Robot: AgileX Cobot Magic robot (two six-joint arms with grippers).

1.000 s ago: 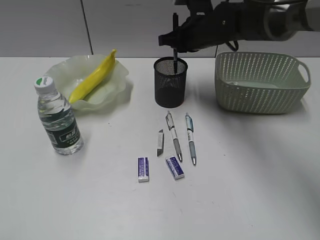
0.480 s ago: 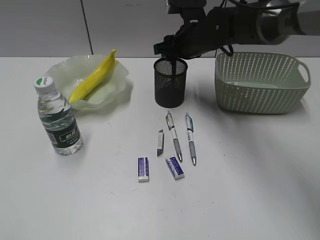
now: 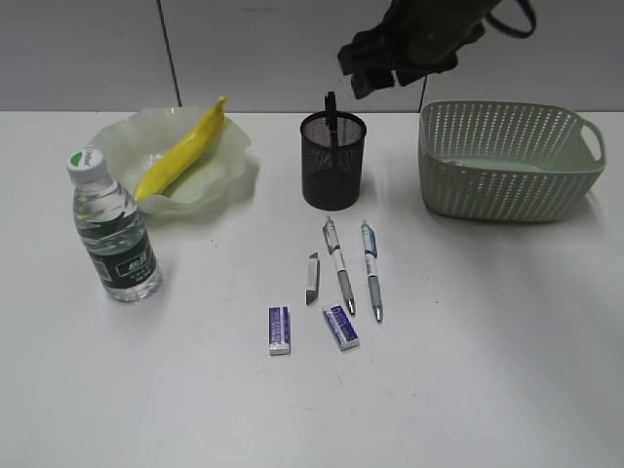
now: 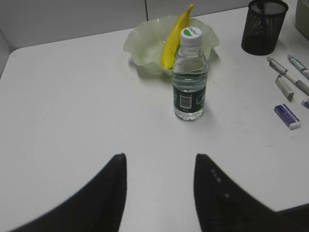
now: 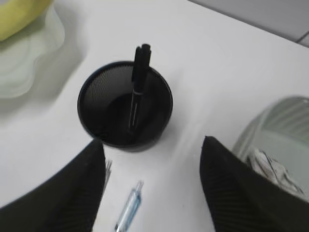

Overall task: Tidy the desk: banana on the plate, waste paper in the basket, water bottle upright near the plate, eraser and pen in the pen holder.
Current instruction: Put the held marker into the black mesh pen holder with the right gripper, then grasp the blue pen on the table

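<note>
The banana point(image 3: 185, 151) lies in the wavy plate point(image 3: 127, 136). The water bottle point(image 3: 112, 234) stands upright in front of the plate. A black pen point(image 3: 331, 112) leans inside the pen holder point(image 3: 332, 166). Two pens point(image 3: 338, 263) and three erasers point(image 3: 280, 330) lie on the desk in front of the holder. The waste paper point(image 5: 270, 166) lies in the basket point(image 3: 509, 159). My right gripper point(image 3: 375, 73) hovers open and empty above the holder, also in the right wrist view point(image 5: 153, 145). My left gripper point(image 4: 160, 159) is open and empty above bare desk, short of the bottle point(image 4: 189, 77).
The basket stands right of the pen holder. The left wrist view shows the banana point(image 4: 175, 34), the pen holder point(image 4: 263, 26) and an eraser point(image 4: 287, 116) far right. A blue-barrelled pen point(image 5: 129, 205) lies on the desk.
My right gripper lowered the black pen into the pen holder, let it go and rose up and to the right. The pen now leans in the holder. Nothing else moved.
</note>
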